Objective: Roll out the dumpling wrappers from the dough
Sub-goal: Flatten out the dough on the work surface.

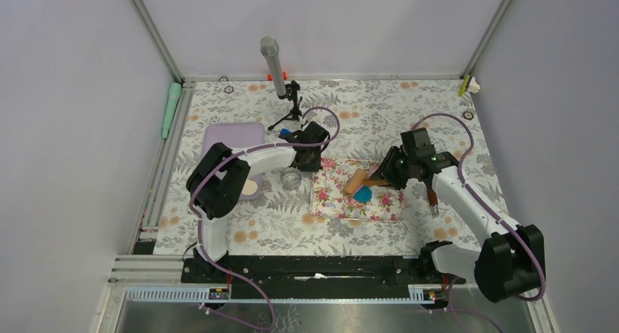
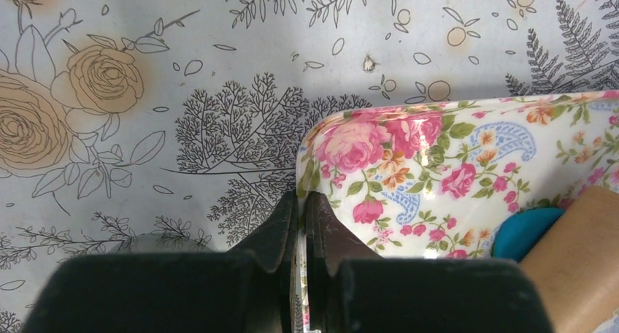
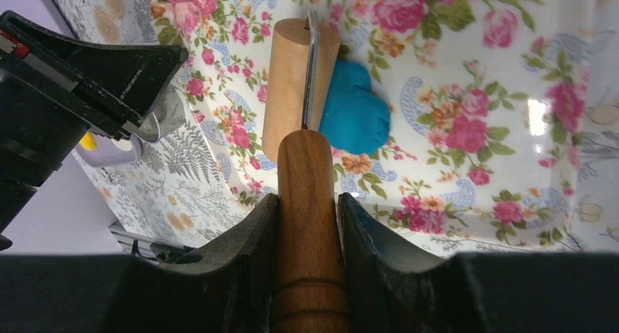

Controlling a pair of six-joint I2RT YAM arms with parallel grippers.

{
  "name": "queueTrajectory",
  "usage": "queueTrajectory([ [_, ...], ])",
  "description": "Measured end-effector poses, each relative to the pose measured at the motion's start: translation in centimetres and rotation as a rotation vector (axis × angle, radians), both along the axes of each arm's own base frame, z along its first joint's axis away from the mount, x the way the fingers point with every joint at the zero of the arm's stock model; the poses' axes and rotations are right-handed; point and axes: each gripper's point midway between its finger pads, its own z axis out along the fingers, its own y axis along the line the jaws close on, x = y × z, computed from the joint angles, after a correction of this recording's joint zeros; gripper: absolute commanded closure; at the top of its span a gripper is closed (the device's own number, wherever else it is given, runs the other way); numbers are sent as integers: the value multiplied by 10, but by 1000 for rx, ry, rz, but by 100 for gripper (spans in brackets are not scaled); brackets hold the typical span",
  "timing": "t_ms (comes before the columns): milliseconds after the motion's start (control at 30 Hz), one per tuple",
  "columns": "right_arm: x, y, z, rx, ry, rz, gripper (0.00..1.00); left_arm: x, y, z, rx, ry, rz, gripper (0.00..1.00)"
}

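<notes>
The dough (image 3: pixel 355 112) is a thick bright blue lump lying on the floral pink mat (image 3: pixel 467 70). A wooden roller has its drum (image 3: pixel 287 77) lying against the dough's left edge. My right gripper (image 3: pixel 307 201) is shut on the roller's handle (image 3: pixel 306 165). In the top view the dough (image 1: pixel 363 194) sits mid-mat beside the drum (image 1: pixel 355 181). My left gripper (image 2: pixel 301 200) is shut on the mat's (image 2: pixel 452 165) left edge near its far corner, pinching the thin rim. No dumpling wrappers are in view.
A small glass cup (image 1: pixel 291 180) stands just left of the mat. Further left is a lilac tray (image 1: pixel 233 137) with a pale disc (image 1: pixel 250 188) on it. A microphone on a tripod (image 1: pixel 277 70) stands behind the left arm. Frame rails border the flowered tablecloth (image 1: pixel 379 114).
</notes>
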Motion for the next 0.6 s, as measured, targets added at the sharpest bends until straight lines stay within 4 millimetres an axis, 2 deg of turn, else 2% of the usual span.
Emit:
queueTrajectory([
  [200,-17,-24,5,-34,-13,-66,100,-4,-4,0,-21,15,-5,100],
  [600,-23,-44,12,-129,24,-113,100,-7,-8,1,-38,29,-12,100],
])
